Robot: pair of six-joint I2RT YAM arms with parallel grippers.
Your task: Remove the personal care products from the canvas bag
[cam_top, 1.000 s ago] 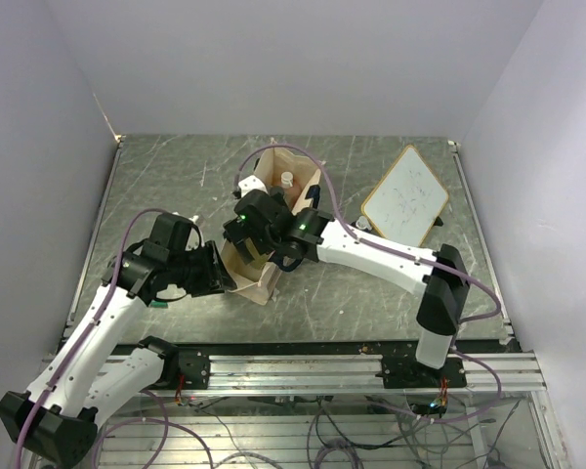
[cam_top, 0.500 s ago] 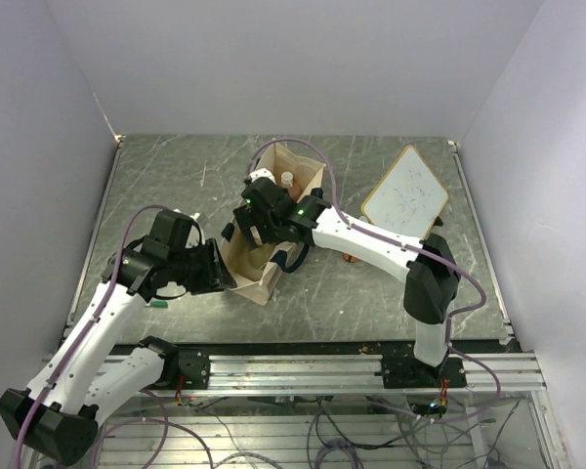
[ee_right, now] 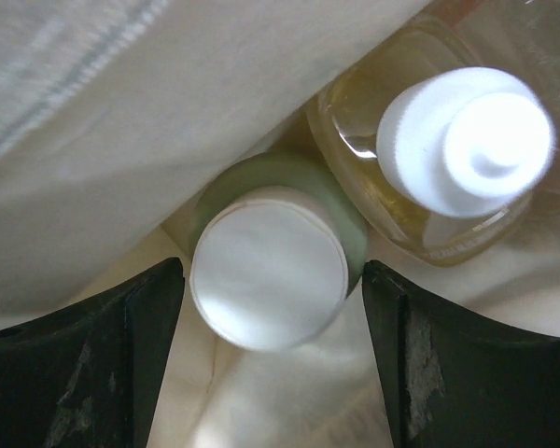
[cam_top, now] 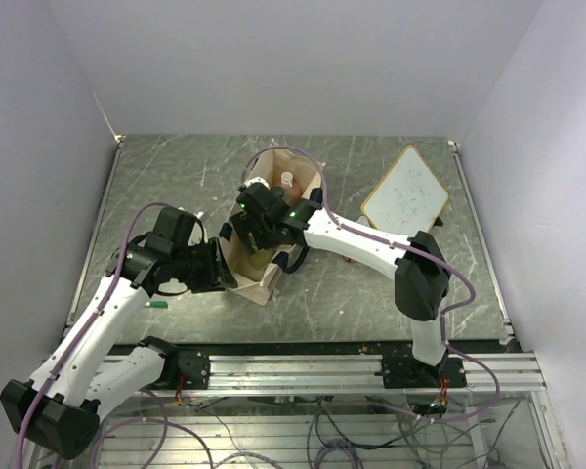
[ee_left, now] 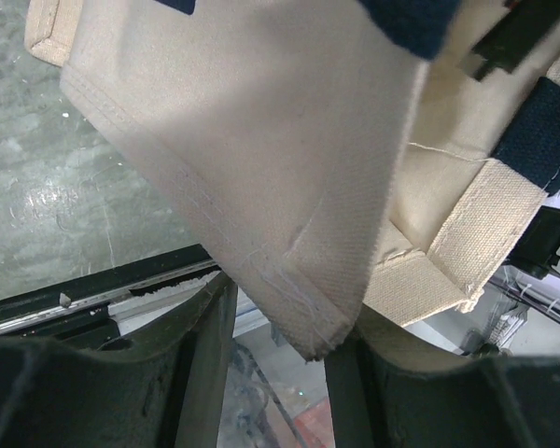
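Observation:
The beige canvas bag [cam_top: 270, 274] lies open in the middle of the table. My left gripper [cam_top: 222, 271] is partly closed on its near corner, and the folded canvas [ee_left: 261, 187] sits wedged between my fingers [ee_left: 201, 364]. My right gripper [cam_top: 255, 231] is inside the bag, open. Its fingers [ee_right: 131, 336] stand on either side of a pale wide-lidded bottle [ee_right: 269, 276] without squeezing it. A clear yellowish bottle with a white cap [ee_right: 462, 140] lies right next to it. Another white-capped bottle [cam_top: 286, 180] shows at the bag's far end.
A wood-framed whiteboard [cam_top: 405, 195] lies at the right. A green marker [cam_top: 157, 304] lies under my left arm. A small orange thing [cam_top: 350, 258] peeks from under my right arm.
My right gripper has moved left and deeper into the bag, with the arm stretching further across. My left gripper has stayed on the bag's corner.

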